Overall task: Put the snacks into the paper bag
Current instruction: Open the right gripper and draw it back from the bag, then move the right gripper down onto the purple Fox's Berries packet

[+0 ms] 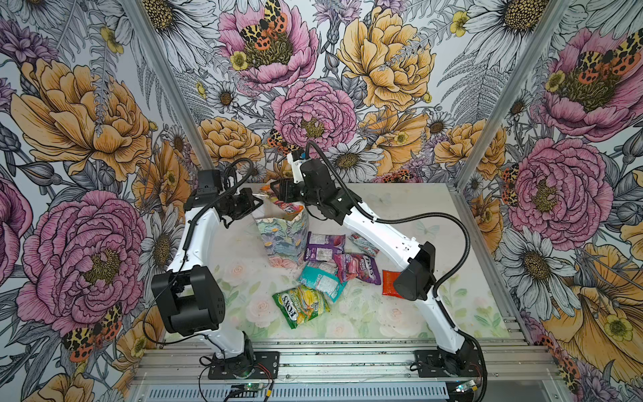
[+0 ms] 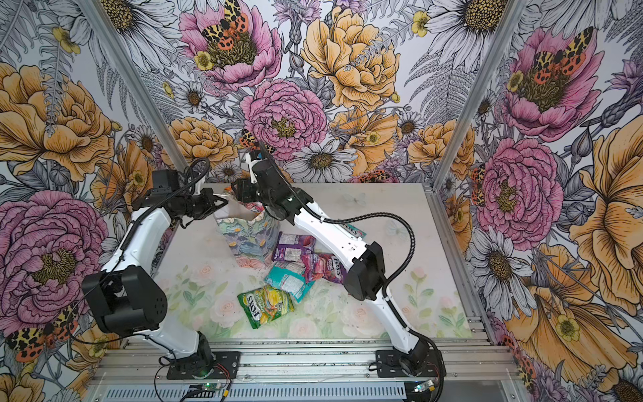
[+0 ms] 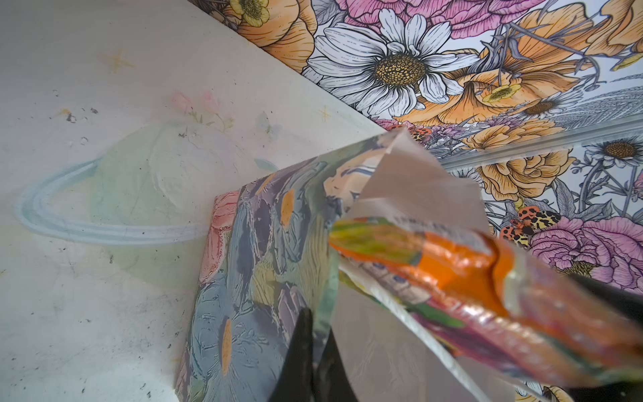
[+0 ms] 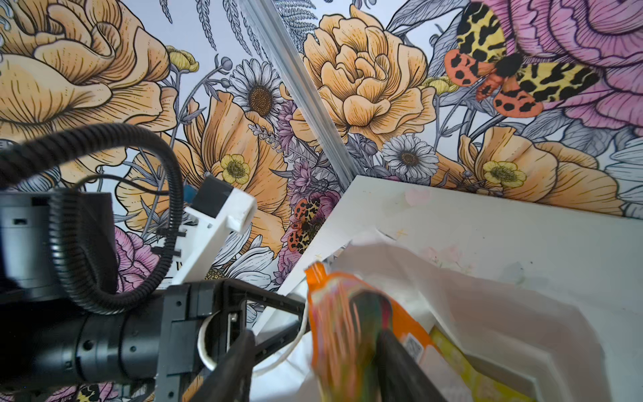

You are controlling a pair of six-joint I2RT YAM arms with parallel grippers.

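Green packet (image 1: 301, 306) reads FOX'S (upside down); left gripper (image 1: 260, 199) clamps bag (image 1: 282, 243) rim; right gripper (image 1: 274, 190), jaws apart, straddles blurred orange packet (image 4: 341, 330) over bag mouth

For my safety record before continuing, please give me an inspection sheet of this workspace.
Surface: white flower-printed tabletop, dark specks.
Job's things: pastel flowered paper bag upright; orange crinkly plastic packet at its mouth; purple packet, magenta packet, teal packet, green packet, red-green packet and red sachet lie outside.
Clutter: nothing seen.
Grippers: left gripper jaws shut on bag rim; right gripper jaws open above bag.
Cables: black corrugated cables loop off both arms.
Surroundings: flowered walls, aluminium frame.
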